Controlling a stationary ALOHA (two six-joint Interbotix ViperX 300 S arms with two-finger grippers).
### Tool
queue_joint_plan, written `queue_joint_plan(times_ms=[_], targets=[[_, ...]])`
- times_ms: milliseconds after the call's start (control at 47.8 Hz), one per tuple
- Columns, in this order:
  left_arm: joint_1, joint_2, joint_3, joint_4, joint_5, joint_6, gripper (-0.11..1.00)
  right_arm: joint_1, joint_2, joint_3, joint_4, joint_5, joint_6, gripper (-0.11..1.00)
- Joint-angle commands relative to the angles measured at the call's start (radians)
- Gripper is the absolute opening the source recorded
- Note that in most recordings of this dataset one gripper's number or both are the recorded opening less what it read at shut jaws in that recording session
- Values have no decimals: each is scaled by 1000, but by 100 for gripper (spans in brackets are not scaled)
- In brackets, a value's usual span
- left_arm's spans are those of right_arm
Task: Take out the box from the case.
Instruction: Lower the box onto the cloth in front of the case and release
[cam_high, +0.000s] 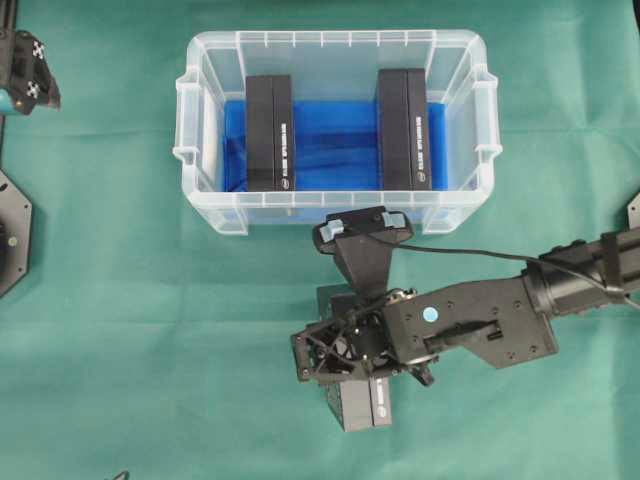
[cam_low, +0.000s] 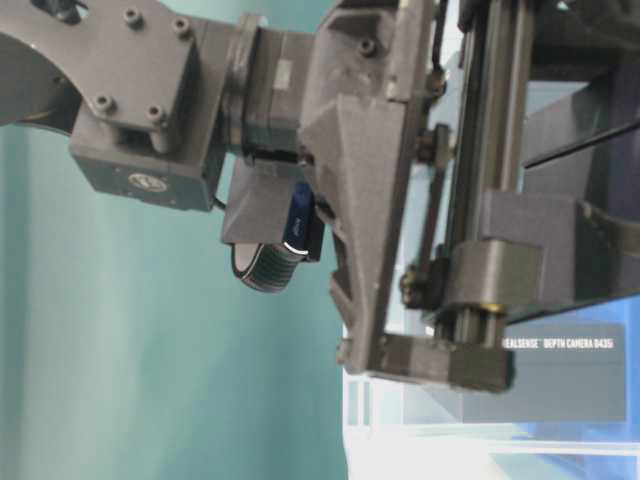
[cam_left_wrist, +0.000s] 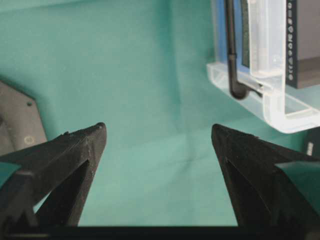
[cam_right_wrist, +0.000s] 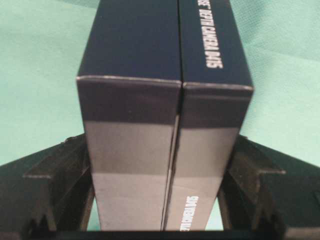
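Note:
The case (cam_high: 210, 200) is a clear plastic bin with a blue floor, standing at the back middle of the green cloth. Two black boxes (cam_high: 270, 130) (cam_high: 403, 130) stand on edge inside it. A third black box (cam_high: 362, 405) with white lettering lies on the cloth in front of the case. My right gripper (cam_high: 345, 355) straddles this box (cam_right_wrist: 165, 100), and its fingers (cam_right_wrist: 75, 165) press against both long sides. My left gripper (cam_left_wrist: 159, 132) hangs open over bare cloth at the far left (cam_high: 25, 75), well away from the case corner (cam_left_wrist: 270, 100).
The right arm (cam_high: 560, 275) reaches in from the right edge, and its cable runs along the case's front wall. In the table-level view the arm (cam_low: 380, 180) fills most of the frame, with a lettered box (cam_low: 560, 375) behind it. Black base plates sit at the left edge (cam_high: 10, 230).

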Motion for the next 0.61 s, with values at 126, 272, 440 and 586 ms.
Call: queue_joint_plan(times_ms=[126,272,440,586], targets=[[-2,0,-11,0,-3,0,91,-2,-55,-14,-3,-6,2,91],[-2,-3,-9,0,-5,2,91,0,-54,-15,-3,-6,6,88],[-2,-3,-9,0,-3,2,91,-2,-55,-15,-3,-6,12,88],[-2,-3,-9,0,-5,3,91,-2,-55,-18,-3,-6,14,88]])
